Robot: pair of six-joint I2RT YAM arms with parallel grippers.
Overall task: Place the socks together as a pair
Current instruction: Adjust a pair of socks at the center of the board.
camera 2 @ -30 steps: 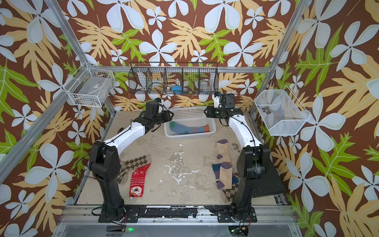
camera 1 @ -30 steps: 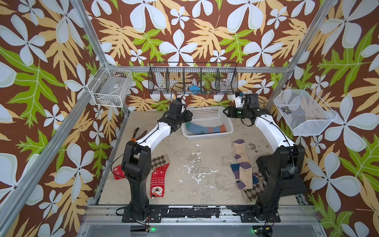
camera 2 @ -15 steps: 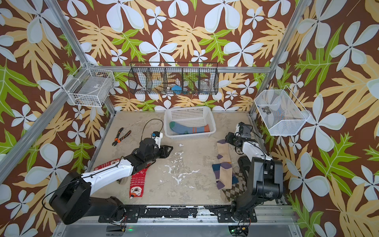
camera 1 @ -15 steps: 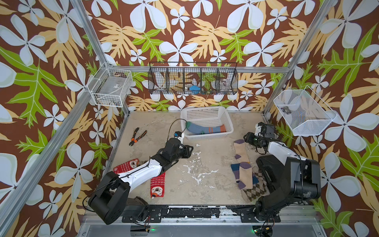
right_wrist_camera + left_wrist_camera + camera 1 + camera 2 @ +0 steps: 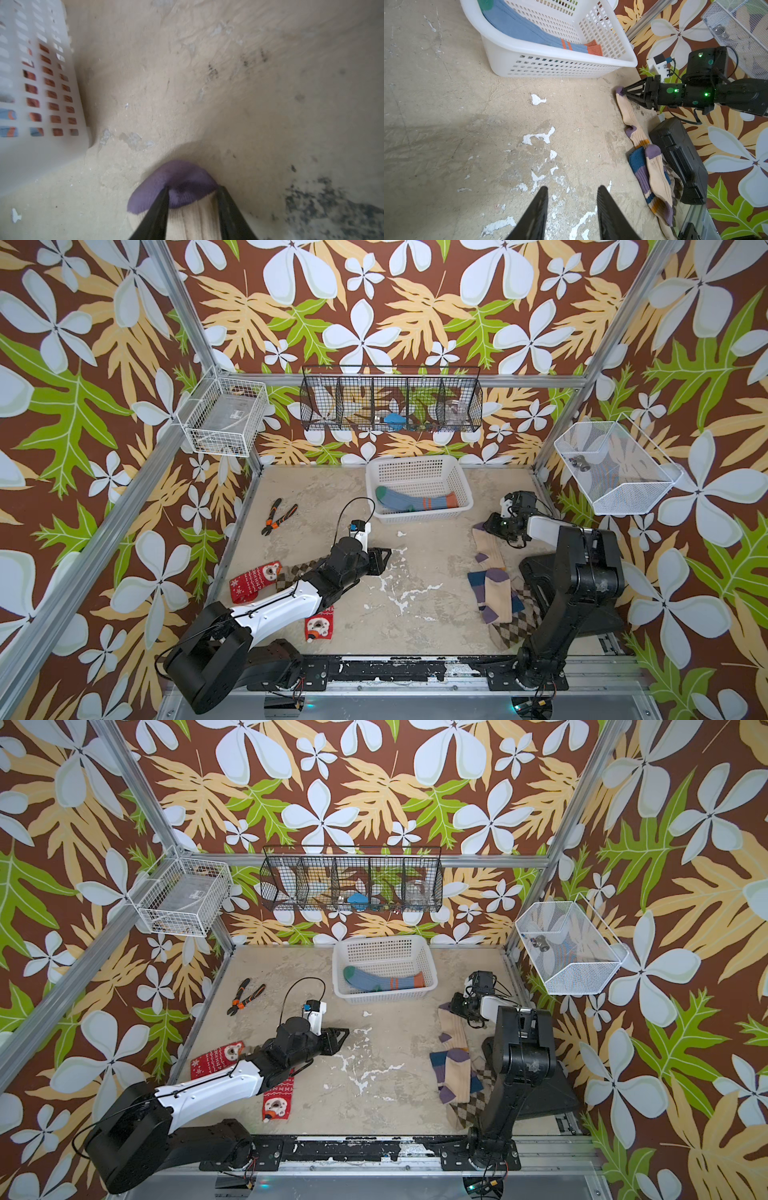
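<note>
Purple knit shows low in the right wrist view: the toe of a cream sock (image 5: 178,173) lies on the counter (image 5: 207,83) between the part-closed fingers of the right tool (image 5: 193,188), and we cannot tell whether they pinch it. The left wrist view shows the left tool (image 5: 572,187) open and empty. In both top views the left arm half hides a brown argyle sock (image 5: 297,574).

No legible text anywhere (any markings too small)
</note>
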